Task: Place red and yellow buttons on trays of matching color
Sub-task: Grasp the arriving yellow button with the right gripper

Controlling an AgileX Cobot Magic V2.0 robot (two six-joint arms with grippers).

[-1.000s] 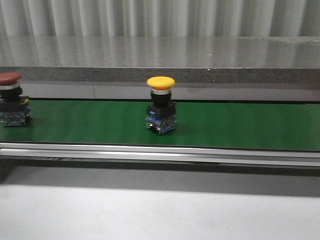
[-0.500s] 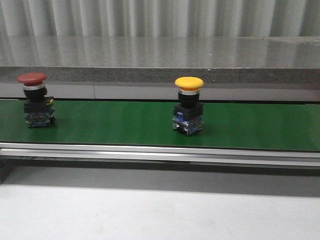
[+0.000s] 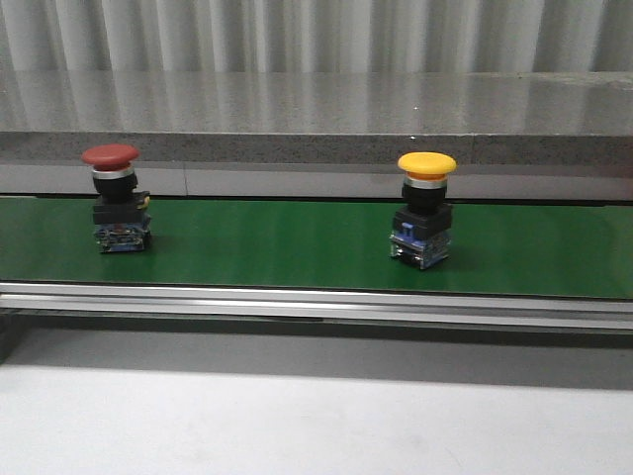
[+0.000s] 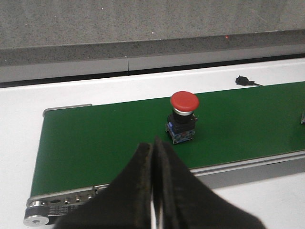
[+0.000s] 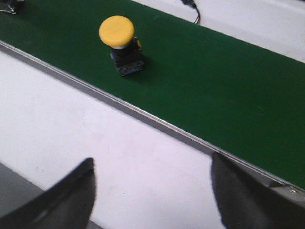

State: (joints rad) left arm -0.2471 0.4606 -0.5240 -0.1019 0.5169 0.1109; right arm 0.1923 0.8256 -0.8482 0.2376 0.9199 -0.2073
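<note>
A red button (image 3: 112, 156) on a black base stands upright on the green belt (image 3: 267, 242) at the left. A yellow button (image 3: 426, 164) stands on the belt right of centre. In the left wrist view the red button (image 4: 184, 100) stands beyond my left gripper (image 4: 154, 143), which is shut and empty over the belt's near edge. In the right wrist view the yellow button (image 5: 116, 31) stands on the belt, far from my right gripper (image 5: 151, 164), which is open and empty over the white table. No trays are in view. Neither gripper shows in the front view.
A metal rail (image 3: 316, 302) runs along the belt's front edge, with white table (image 3: 297, 416) before it. A grey stone ledge (image 3: 316, 143) runs behind the belt. A small black cable end (image 4: 244, 80) lies on the white surface behind the belt.
Both buttons have moved to the right along the belt; the red one has come fully into the front view from the left edge.
</note>
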